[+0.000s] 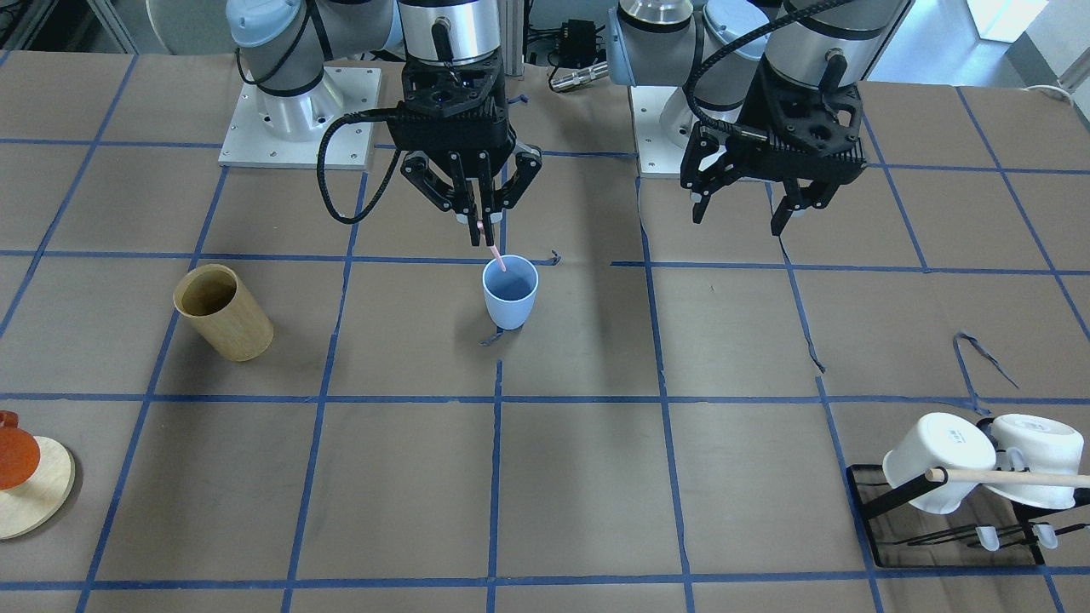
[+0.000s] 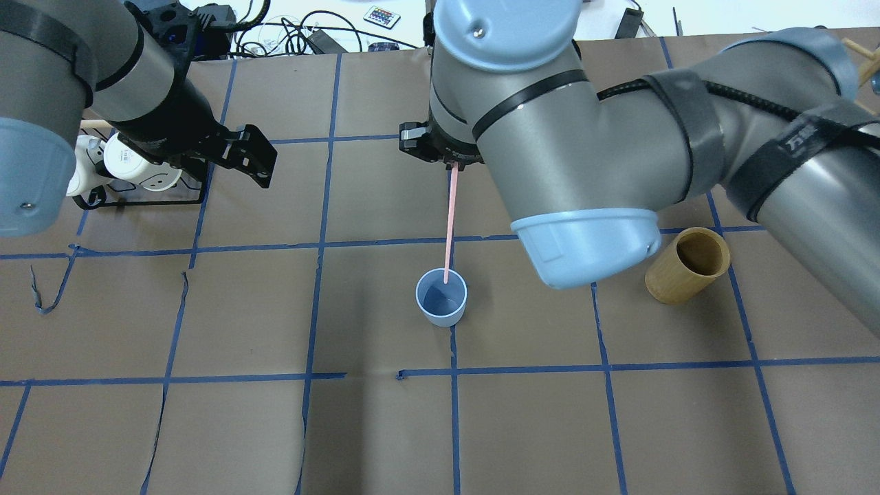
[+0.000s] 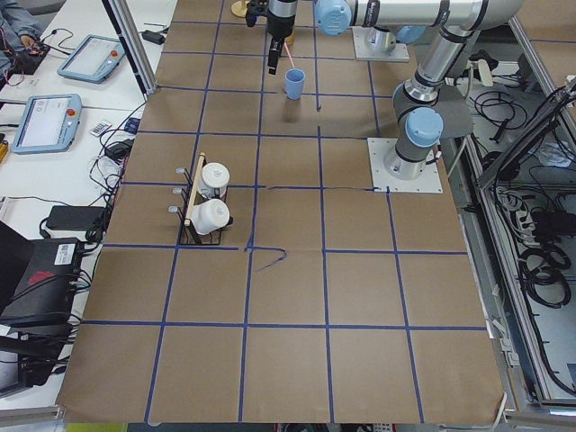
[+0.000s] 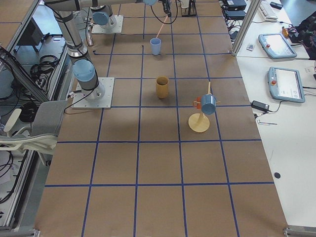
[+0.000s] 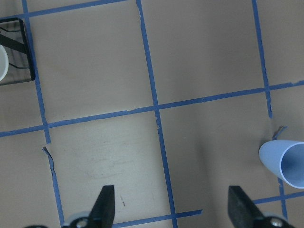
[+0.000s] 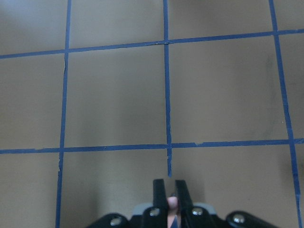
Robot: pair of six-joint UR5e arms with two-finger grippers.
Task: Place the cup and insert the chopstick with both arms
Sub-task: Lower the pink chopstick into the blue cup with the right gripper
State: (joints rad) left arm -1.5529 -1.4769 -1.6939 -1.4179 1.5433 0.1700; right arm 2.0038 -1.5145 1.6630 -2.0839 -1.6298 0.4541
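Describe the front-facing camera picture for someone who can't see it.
The right gripper, shut on a pink chopstick, holds its lower tip in the mouth of an upright blue cup mid-table. The left gripper hangs open and empty beside it. A wooden cup and a rack of white mugs sit farther off.

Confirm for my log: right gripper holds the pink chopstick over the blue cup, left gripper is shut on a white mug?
No: the left wrist view shows the left gripper open and empty. The right gripper does hold the pink chopstick over the blue cup.
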